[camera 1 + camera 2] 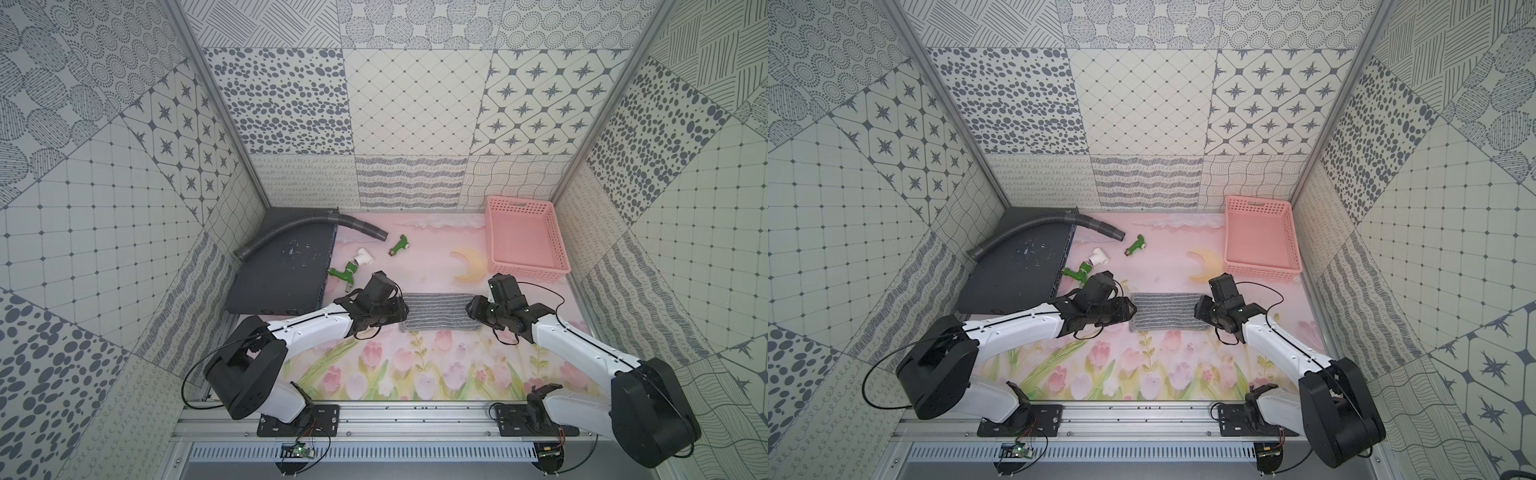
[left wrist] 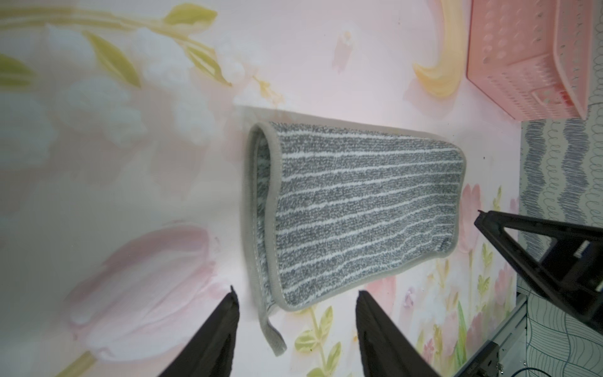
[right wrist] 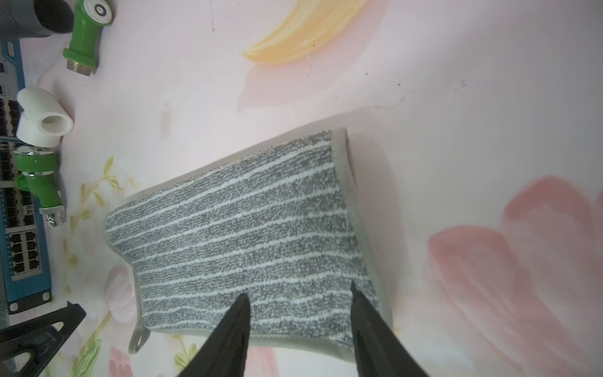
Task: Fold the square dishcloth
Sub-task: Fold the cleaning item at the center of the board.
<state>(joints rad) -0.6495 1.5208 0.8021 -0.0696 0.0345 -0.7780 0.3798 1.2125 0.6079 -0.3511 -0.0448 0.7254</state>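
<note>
Pink tulip-printed mat (image 1: 415, 365) covers the floor of a cell walled with grey-patterned panels. On it, in the far right corner, sits the pink perforated basket (image 1: 530, 270).

The cloth (image 1: 440, 311), grey with thin white stripes, lies flat on the mat. It is left of the basket, nearer the arms' bases and apart from it. It is doubled into a long strip. In the left wrist view two hemmed layers show at its left end, and a small loop (image 2: 274, 333) sticks out from the corner there.

The left gripper (image 2: 295, 293) hangs at the cloth's end farther from the basket. Its fingers are spread and pinch nothing; the cloth's corner and the loop show in the gap. The right gripper (image 3: 298, 292) hangs at the end nearer the basket. Its fingers are also spread, over the striped face just inside the hem, and grip nothing.

A printed moon (image 1: 467, 266) lies just left of the basket. Farther left are two green fittings (image 1: 343, 276) and a white elbow (image 1: 365, 259). Well away to the left, a grey hose (image 1: 299, 232) lies over a flat dark box (image 1: 282, 274).
</note>
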